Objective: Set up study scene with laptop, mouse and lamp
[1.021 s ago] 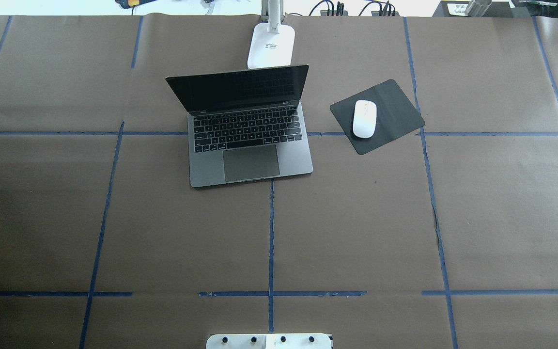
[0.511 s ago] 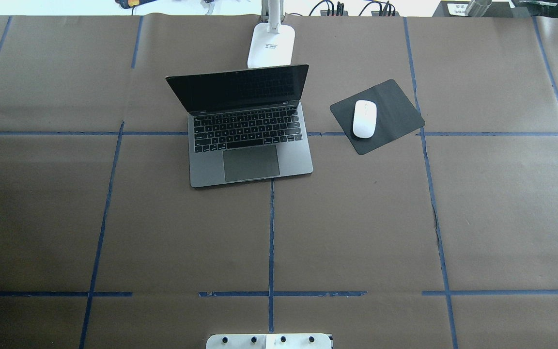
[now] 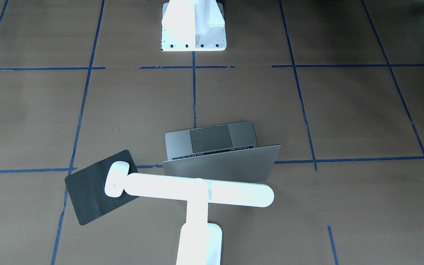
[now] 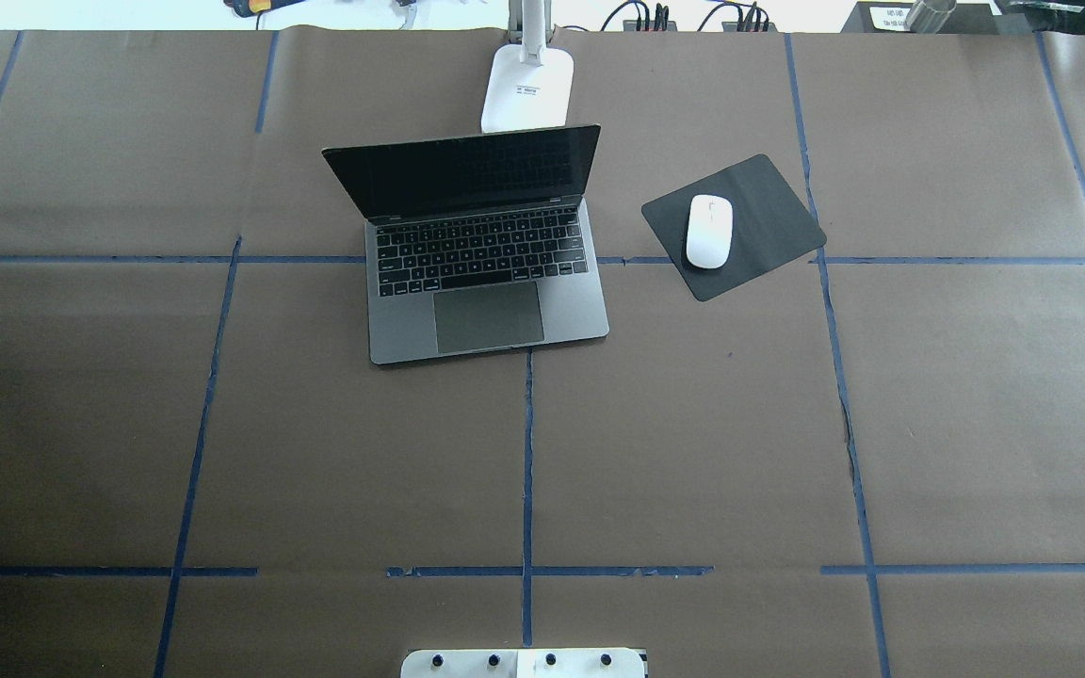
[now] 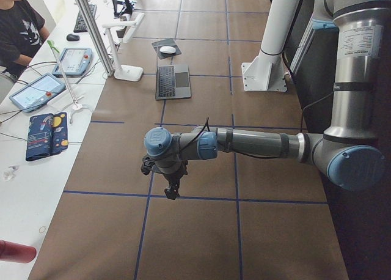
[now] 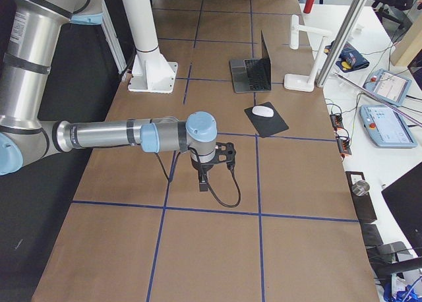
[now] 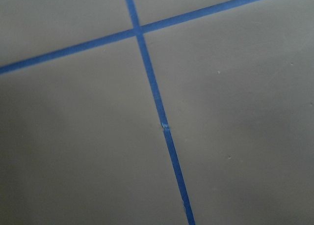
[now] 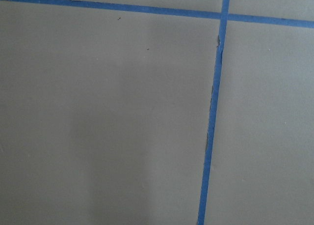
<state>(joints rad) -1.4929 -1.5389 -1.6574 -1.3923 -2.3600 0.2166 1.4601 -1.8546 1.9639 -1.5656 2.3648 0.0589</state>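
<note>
The grey laptop (image 4: 488, 317) stands open at the far middle of the table, its screen dark. The white lamp (image 4: 526, 89) stands right behind its lid, and its bar (image 3: 234, 193) reaches across above the lid. The white mouse (image 4: 709, 231) lies on a black mat (image 4: 769, 217) to the laptop's right. My left gripper (image 5: 173, 191) shows only in the exterior left view, hanging over bare table far from these things. My right gripper (image 6: 204, 183) shows only in the exterior right view, also over bare table. I cannot tell whether either is open or shut. Both wrist views show only brown paper and blue tape.
The white bolted pedestal (image 4: 524, 664) stands at the table's near edge, in the middle. Brown paper with blue tape lines covers the table. A side bench with tablets (image 5: 43, 87) and a seated person (image 5: 15, 23) lies beyond the far edge.
</note>
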